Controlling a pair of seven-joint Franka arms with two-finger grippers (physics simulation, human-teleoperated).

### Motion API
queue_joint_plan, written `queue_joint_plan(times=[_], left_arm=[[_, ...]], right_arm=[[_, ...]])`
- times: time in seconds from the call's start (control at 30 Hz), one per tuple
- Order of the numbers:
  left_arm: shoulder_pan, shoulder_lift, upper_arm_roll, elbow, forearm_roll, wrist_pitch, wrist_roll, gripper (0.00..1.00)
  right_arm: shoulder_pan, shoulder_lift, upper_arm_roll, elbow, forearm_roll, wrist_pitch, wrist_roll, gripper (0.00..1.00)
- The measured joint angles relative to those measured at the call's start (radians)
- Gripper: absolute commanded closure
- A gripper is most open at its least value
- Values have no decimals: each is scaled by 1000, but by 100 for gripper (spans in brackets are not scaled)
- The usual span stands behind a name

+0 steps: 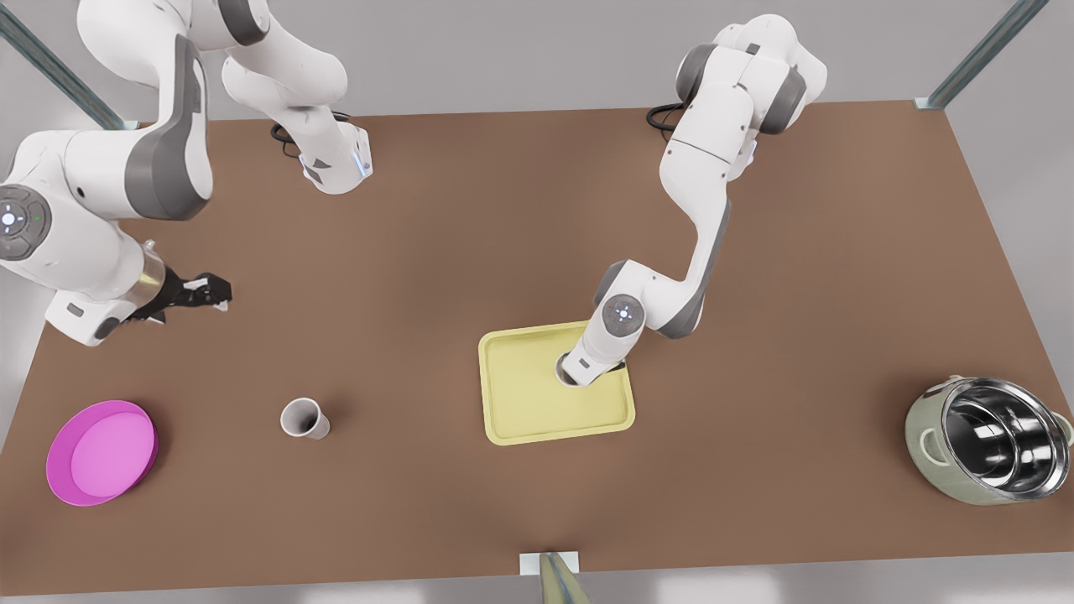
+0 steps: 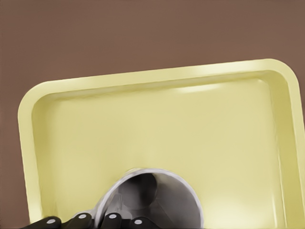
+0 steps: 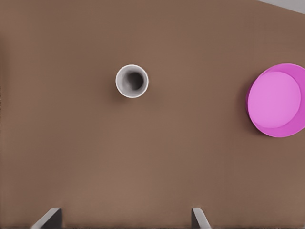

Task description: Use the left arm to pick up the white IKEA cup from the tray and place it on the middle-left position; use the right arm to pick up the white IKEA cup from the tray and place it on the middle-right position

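Observation:
A pale yellow tray [image 1: 524,411] [image 2: 143,124] lies at mid-table. One white cup [image 1: 560,367] [image 2: 157,200] stands upright on it, near its far edge. My left gripper [image 1: 575,374] [image 2: 97,219] is the one lowered onto this cup, on the arm at the front view's right. Its black fingers [image 2: 112,218] straddle the rim, one inside and one outside, and are shut on it. A second white cup [image 1: 304,418] [image 3: 132,81] stands upright on the bare table towards the front view's left. My right gripper [image 1: 201,292] hangs open, high above the table and apart from that cup.
A magenta bowl [image 1: 101,451] [image 3: 277,100] sits near the table's edge at the front view's left. A metal pot [image 1: 990,440] stands at the front view's far right. Brown table [image 1: 755,419] stretches between the tray and the pot.

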Motion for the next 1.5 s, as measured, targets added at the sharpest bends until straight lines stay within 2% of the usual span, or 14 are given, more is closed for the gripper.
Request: queue_joint_plan(times=[0.1,0.17,0.33,0.47,0.77,0.8,0.83,1.03,1.1,1.2,1.23,1.3,1.5], left_arm=[[4,-28,11,39,23,-48,-19,93],[22,-39,69,69,33,-86,-20,93],[293,-29,113,82,-2,-141,75,93],[420,4,111,74,-121,-135,213,93],[418,22,110,16,-206,16,496,92],[417,22,111,11,-211,30,523,16],[417,22,111,9,-221,41,552,0],[416,-9,126,12,-295,44,763,0],[418,-109,155,49,-244,-61,786,0],[416,-242,160,192,-148,-308,749,0],[414,-315,159,179,-123,-373,734,0],[386,-439,158,50,-69,-434,706,0],[357,-471,156,17,2,-530,637,0]], right_arm=[[-3,13,0,0,11,-25,16,0],[-1,19,2,1,12,-34,27,0],[1,25,2,10,15,-52,57,0],[0,28,0,18,14,-55,75,0],[-2,46,0,36,9,-56,104,0],[-2,49,1,39,8,-56,106,0],[-2,50,1,40,8,-56,109,0],[-2,53,1,42,6,-56,121,0],[-2,53,1,42,6,-56,125,0],[-2,53,0,47,6,-57,130,0],[-2,53,-1,48,7,-58,131,0],[-3,53,-1,48,6,-58,133,0],[-3,53,-1,48,6,-56,139,0]])
